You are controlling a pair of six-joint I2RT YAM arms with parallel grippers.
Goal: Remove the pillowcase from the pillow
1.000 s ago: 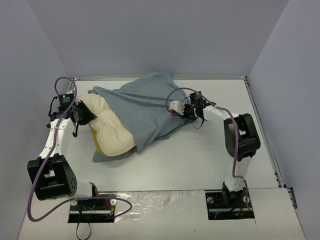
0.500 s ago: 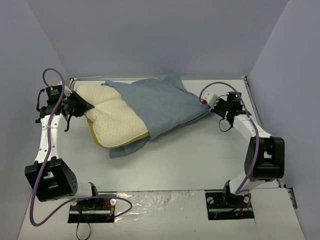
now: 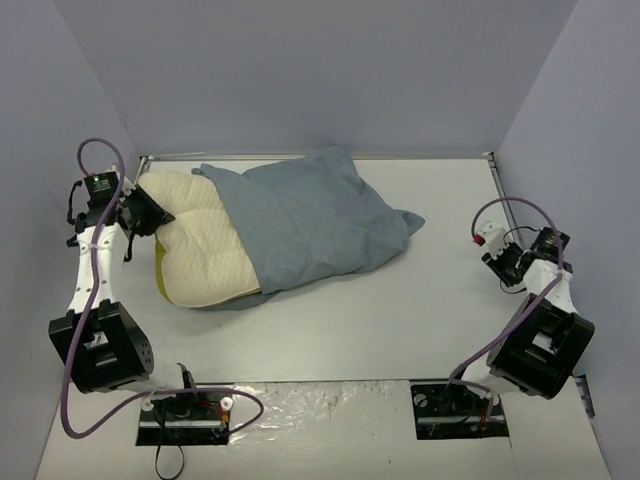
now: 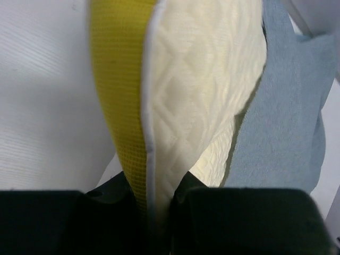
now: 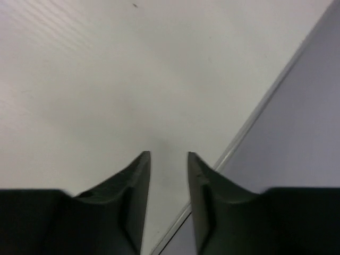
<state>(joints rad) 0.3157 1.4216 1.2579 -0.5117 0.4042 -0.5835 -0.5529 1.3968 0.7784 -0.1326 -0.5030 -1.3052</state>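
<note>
The cream pillow (image 3: 205,245) lies at the left of the table, its left half bare. The pillowcase (image 3: 310,215), showing plain grey-blue cloth, covers its right half and ends in a point at the right. My left gripper (image 3: 150,212) is shut on the pillow's left edge. In the left wrist view the yellow trim and quilted cream face of the pillow (image 4: 196,79) run up from between the jaws of that gripper (image 4: 156,196), with the pillowcase (image 4: 281,122) at the right. My right gripper (image 3: 498,258) is open and empty over bare table, well right of the cloth; its own view shows it (image 5: 169,155) holding nothing.
The white table (image 3: 400,310) is boxed in by grey-blue walls on three sides. Its right edge strip (image 5: 255,117) runs just beside my right gripper. Both arm bases stand at the near edge.
My right gripper has let go of the pillowcase and swung to the table's right edge. The pillowcase's right end has dropped back onto the table. My left gripper still holds the pillow's edge.
</note>
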